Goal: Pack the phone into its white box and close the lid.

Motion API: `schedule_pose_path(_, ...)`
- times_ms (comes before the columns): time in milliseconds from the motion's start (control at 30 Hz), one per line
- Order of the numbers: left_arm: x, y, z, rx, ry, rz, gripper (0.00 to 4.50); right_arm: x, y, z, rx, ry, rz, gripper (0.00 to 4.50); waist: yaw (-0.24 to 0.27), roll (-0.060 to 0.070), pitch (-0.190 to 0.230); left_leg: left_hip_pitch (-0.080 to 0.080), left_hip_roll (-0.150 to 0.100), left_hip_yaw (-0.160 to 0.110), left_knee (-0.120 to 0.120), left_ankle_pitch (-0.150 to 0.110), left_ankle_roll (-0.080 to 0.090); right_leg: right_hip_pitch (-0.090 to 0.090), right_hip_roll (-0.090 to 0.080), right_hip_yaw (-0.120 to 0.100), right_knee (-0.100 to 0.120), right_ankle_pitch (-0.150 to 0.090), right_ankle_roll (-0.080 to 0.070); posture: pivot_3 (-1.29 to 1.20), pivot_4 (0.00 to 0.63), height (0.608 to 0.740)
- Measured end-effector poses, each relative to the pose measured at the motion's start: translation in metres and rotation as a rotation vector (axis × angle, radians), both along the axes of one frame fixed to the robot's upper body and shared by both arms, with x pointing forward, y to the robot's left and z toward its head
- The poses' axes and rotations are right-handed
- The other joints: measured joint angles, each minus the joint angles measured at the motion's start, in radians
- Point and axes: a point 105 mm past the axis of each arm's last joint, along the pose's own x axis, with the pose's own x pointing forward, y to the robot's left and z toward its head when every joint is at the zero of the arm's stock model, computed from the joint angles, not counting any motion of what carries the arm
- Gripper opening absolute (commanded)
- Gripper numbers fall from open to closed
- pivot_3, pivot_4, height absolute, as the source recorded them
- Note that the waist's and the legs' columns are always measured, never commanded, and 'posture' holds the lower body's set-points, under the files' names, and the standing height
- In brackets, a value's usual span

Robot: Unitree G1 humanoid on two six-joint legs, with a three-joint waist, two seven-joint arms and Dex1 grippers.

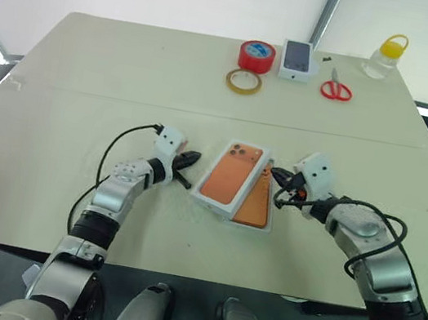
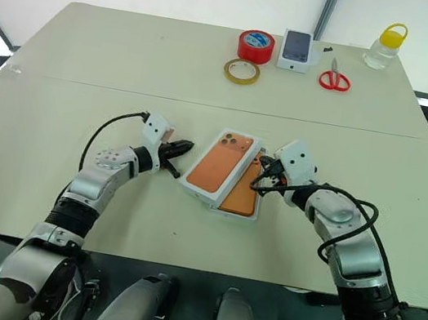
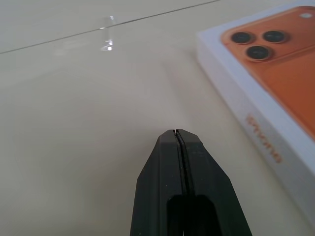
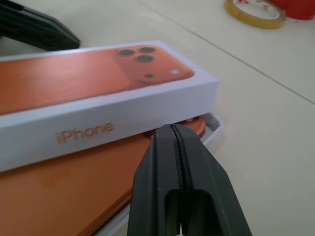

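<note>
White lid (image 1: 233,172) sits crooked over the phone (image 1: 256,205) in its white box (image 4: 209,129), hiding most of both. Left hand (image 1: 189,161) and right hand (image 1: 277,175) flank it, fingers pressed together. Tape rolls (image 1: 256,56), scissors (image 1: 336,88) across the bench (image 1: 56,116).

I stand at a pale beige table (image 1: 61,83) with a seam across it; white walls behind, a grey pole (image 1: 328,14) rising beyond.
</note>
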Motion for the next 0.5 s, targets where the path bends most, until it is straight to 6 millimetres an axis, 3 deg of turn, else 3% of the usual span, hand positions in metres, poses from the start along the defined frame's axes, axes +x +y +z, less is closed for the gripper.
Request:
schedule_pose_path(167, -0.013, -0.021, -0.001, -0.016, 0.051, -0.097, 0.00, -0.001, 0.001, -0.006, -0.033, 0.015, 0.000, 0.03, 0.000, 0.000, 0.000, 0.000, 0.000, 0.000, 0.000, 0.000, 0.000, 0.000, 0.000, 0.000, 0.000, 0.000, 0.000, 0.00, 0.150, 0.740)
schedule_pose_path(500, -0.017, -0.028, 0.000, -0.037, 0.074, -0.113, 0.00, -0.002, -0.004, -0.007, -0.031, 0.023, -0.021, 0.03, 0.000, 0.000, 0.000, 0.000, 0.000, 0.000, 0.000, 0.000, 0.000, 0.000, 0.000, 0.000, 0.000, 0.000, 0.000, 0.00, 0.150, 0.740)
